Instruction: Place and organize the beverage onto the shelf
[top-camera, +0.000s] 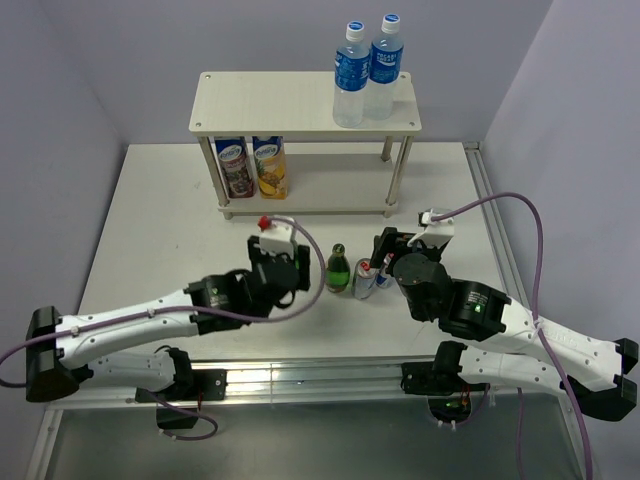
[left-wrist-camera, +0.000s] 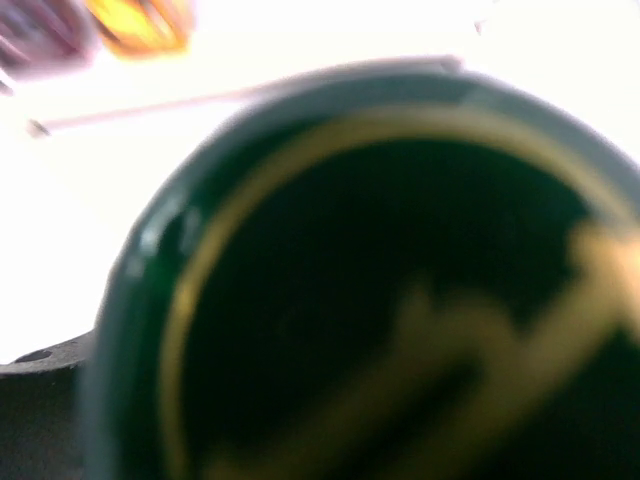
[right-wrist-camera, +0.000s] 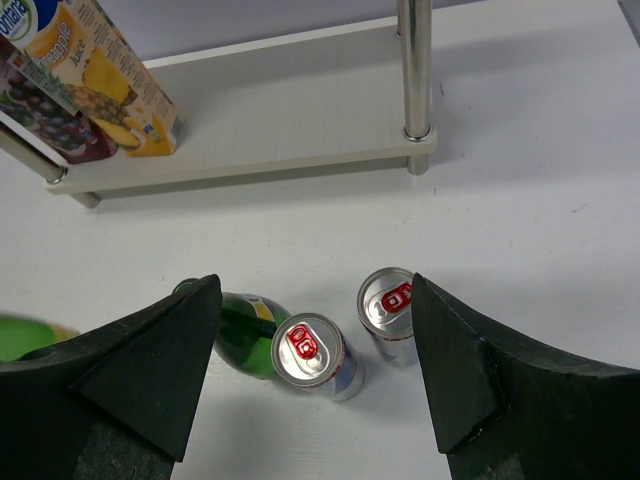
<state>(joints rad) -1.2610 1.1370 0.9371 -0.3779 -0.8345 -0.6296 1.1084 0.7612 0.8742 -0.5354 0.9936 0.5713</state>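
1. Your left pincer (top-camera: 305, 270) is raised well above the white table (top-camera: 150, 230), pointing toward your right pincer. A green bottle (top-camera: 338, 268) is between its fingers. In the left wrist view, dark green glass with a gold band fills the blurred frame and one black finger shows at the lower left edge. You cannot tell whether this pincer is spread or pinching.
2. Your right pincer (right-wrist-camera: 312, 290) is spread wide and holds nothing. Its two black fingers (right-wrist-camera: 150, 370) frame the table beneath it.
3. Between those fingers stand a first can (right-wrist-camera: 310, 352) and a second can (right-wrist-camera: 392, 305), each with a silver top and a red tab. They are close together. Another green bottle is just beside the first can, on the side toward your left pincer.
4. The shelf (top-camera: 270, 100) stands beyond both pincers, well apart from them, at the far side of the table.
5. On its lower board, ahead of your left pincer, two juice cartons (top-camera: 252, 166) stand side by side at the left end.
6. On its top board, ahead of your right pincer, two water bottles (top-camera: 366, 72) with blue labels stand together at the right end.
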